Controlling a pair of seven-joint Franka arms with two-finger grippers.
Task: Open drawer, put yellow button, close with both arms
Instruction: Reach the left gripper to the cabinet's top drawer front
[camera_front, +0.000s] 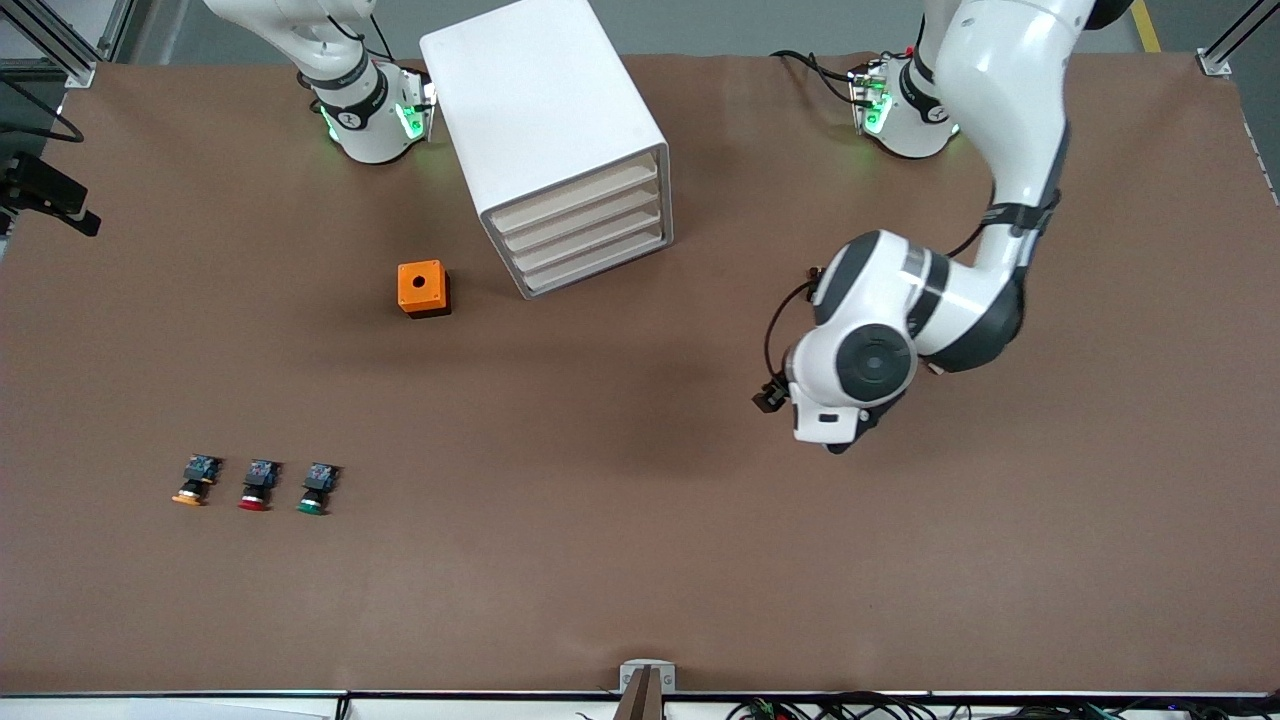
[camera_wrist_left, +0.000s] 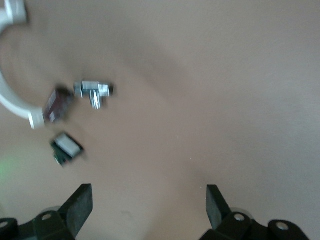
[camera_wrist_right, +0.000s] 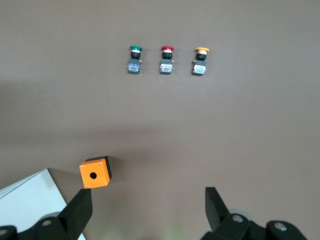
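The white cabinet (camera_front: 545, 110) stands near the robots' bases, and its top drawer (camera_front: 575, 193) is shut like the three below it. The yellow button (camera_front: 194, 483) lies on the table close to the front camera, toward the right arm's end, and it also shows in the right wrist view (camera_wrist_right: 201, 61). My left gripper (camera_wrist_left: 149, 205) is open and empty over bare table toward the left arm's end. In the front view its wrist (camera_front: 850, 370) hides it. My right gripper (camera_wrist_right: 148, 207) is open and empty, high up at the far left edge of the front view.
A red-capped button (camera_front: 257, 486) and a green-capped button (camera_front: 316, 490) lie in a row beside the yellow one. An orange box (camera_front: 424, 288) with a round hole sits beside the cabinet, toward the right arm's end. The brown table (camera_front: 640, 560) is edged along the front.
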